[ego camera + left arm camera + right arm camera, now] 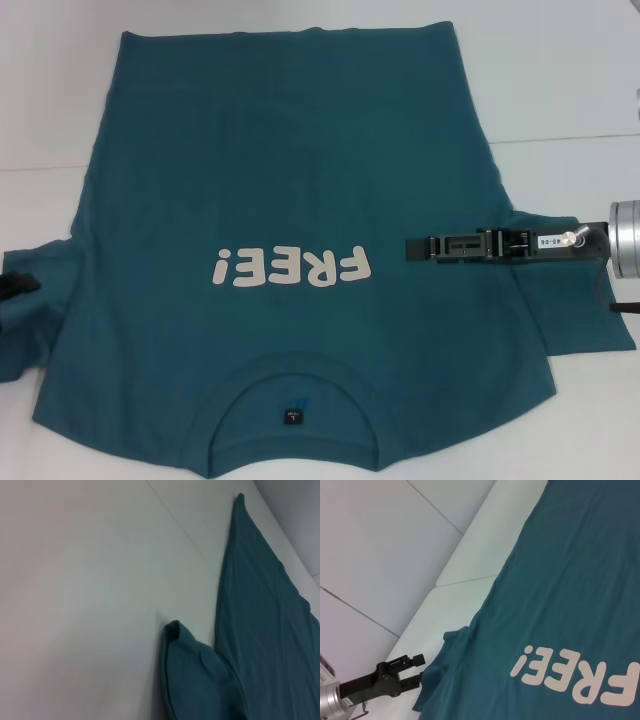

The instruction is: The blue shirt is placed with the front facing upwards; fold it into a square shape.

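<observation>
Careful: your blue T-shirt (290,200) lies flat on the white table (560,70), chest up. The right gripper (412,248) hovers, fingers apart, mid-chest; the left gripper (415,672), fingers apart, could bunch the sleeve (192,675).

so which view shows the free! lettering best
The head view: the whole white lettering sits mid-chest on the blue shirt, seen upside down. The right wrist view shows it cut off at the edge; the left wrist view shows only plain fabric.
</observation>
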You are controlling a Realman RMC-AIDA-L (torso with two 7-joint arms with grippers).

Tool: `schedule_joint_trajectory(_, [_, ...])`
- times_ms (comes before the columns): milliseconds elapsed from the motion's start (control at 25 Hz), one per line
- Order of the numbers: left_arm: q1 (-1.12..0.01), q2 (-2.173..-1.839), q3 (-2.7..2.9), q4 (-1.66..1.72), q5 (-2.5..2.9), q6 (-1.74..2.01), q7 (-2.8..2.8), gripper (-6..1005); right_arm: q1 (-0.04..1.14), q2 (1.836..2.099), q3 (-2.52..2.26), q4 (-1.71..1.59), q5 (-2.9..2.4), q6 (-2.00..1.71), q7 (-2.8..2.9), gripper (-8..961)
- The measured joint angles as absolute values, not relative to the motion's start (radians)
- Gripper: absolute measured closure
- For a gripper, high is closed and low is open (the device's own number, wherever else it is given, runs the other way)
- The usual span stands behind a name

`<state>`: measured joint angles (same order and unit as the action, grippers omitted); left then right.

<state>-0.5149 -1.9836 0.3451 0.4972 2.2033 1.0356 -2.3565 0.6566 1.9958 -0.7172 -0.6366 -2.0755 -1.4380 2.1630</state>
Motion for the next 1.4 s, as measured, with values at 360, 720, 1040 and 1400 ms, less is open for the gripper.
schedule_joint_trajectory(360, [-0.514, -1.981, 0.345, 0.490, 2.203, 1.053, -2.381, 295, 0.657, 1.996, -0.715, -0.637, -2.075, -1.438, 2.163, 31])
schedule_joint_trajectory(720, [-0.539, -1.973, 0.345, 0.465, 2.203, 1.028, -2.382, 323, 0.653, 1.996, -0.713, -0.637, -2.075, -1.437, 2.163, 31])
schedule_joint_trajectory(1040, [-0.556, -1.960, 0.345, 0.465, 2.271, 1.028, -2.405, 347, 0.652, 1.994, -0.712, -0.640, -2.073, -1.437, 2.163, 32])
schedule_joint_trajectory(1400, [-0.575, -1.953, 0.337, 0.473, 2.293, 1.066, -2.416, 374, 0.647, 1.994, -0.712, -0.641, -2.069, -1.436, 2.163, 32])
